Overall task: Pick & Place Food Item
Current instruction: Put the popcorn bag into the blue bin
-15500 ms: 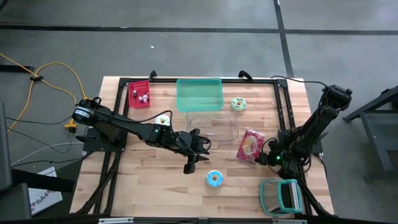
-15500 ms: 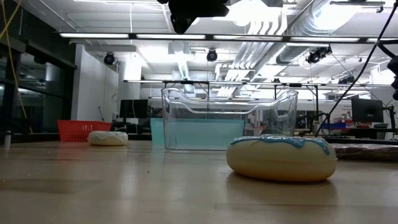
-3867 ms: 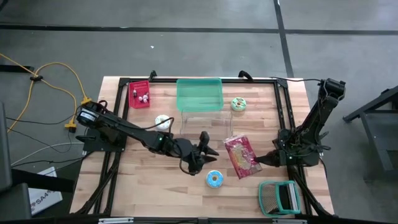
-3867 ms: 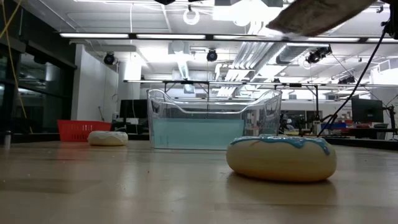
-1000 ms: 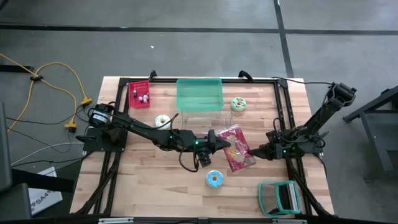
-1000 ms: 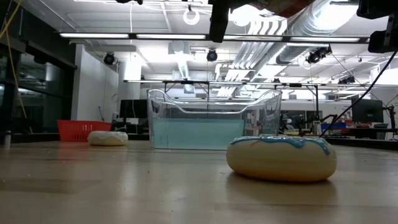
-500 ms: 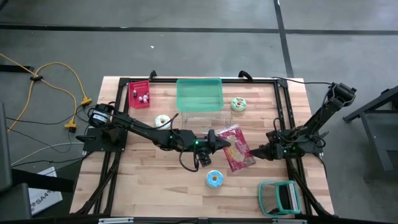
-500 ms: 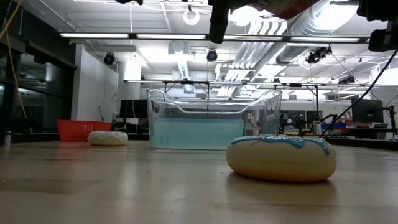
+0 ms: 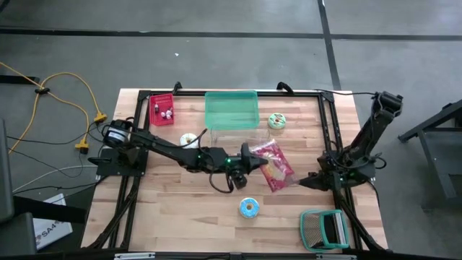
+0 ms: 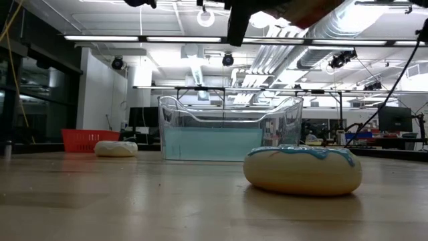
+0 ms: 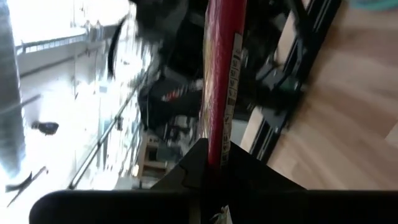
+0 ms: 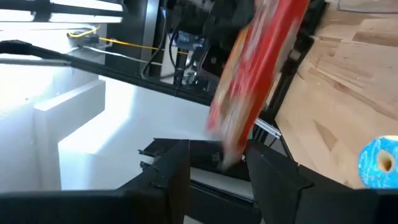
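Just in front of the clear plastic tub (image 9: pixel 243 141) at the middle of the wooden table (image 9: pixel 180 209), the left gripper (image 9: pixel 253 163) was clamped shut on one end of a red, crinkly snack packet printed with pictures of food (image 9: pixel 274 165), holding it up off the boards; in the left wrist view the packet (image 11: pixel 219 81) stood edge-on between the dark fingers. To the right of the tub and nearer the front edge, the right gripper (image 9: pixel 304 182) sat just clear of the packet's other end with its jaws parted, nothing in them; its own camera showed the packet (image 12: pixel 258 68) hanging just beyond its fingertips. A blue-iced doughnut (image 9: pixel 248 208) lay in front of the tub, a white-iced one (image 9: pixel 189 140) to its left, a green-iced one (image 9: pixel 276 120) to its right. Behind the tub and touching it was a teal plastic tray (image 9: pixel 231 110), and further left a small red basket (image 9: pixel 162 110).
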`<state>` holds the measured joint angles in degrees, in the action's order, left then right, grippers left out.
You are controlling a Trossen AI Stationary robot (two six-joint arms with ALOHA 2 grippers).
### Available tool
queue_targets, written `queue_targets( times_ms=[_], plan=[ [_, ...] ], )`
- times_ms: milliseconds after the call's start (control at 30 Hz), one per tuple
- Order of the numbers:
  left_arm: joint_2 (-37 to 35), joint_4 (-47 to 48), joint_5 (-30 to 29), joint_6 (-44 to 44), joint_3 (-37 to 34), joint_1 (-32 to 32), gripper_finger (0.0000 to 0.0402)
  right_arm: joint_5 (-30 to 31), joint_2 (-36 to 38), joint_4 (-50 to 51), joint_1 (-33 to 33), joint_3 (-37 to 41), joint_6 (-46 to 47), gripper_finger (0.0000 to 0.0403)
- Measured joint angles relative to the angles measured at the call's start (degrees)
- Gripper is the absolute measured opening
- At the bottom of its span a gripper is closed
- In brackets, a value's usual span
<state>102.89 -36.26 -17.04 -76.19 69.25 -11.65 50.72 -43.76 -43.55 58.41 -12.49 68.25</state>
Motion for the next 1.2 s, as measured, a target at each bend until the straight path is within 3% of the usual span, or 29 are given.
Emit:
queue_targets(
  times_ms=[300,533,767,967,1200],
  plan=[
    [0.0,0.1,-11.4,9.4,0.0,3.6,0.0029,12.1,0.0,0.0,8.7,0.0,-4.2,0.0145],
    [-0.1,2.4,-16.6,14.7,0.0,7.4,0.0029,15.4,0.0,0.1,10.9,0.0,-5.7,0.0145],
    [-0.1,2.9,-19.2,16.4,0.0,10.9,0.0029,14.8,0.0,0.5,11.0,0.0,-5.7,0.0144],
    [-0.1,3.3,-20.1,16.8,0.0,12.9,0.0029,9.2,0.0,0.6,11.0,0.0,-5.5,0.0144],
    [-0.1,4.3,-27.5,16.1,0.0,13.0,0.0029,9.0,0.0,1.0,11.0,0.0,-5.7,0.0144]
  ],
)
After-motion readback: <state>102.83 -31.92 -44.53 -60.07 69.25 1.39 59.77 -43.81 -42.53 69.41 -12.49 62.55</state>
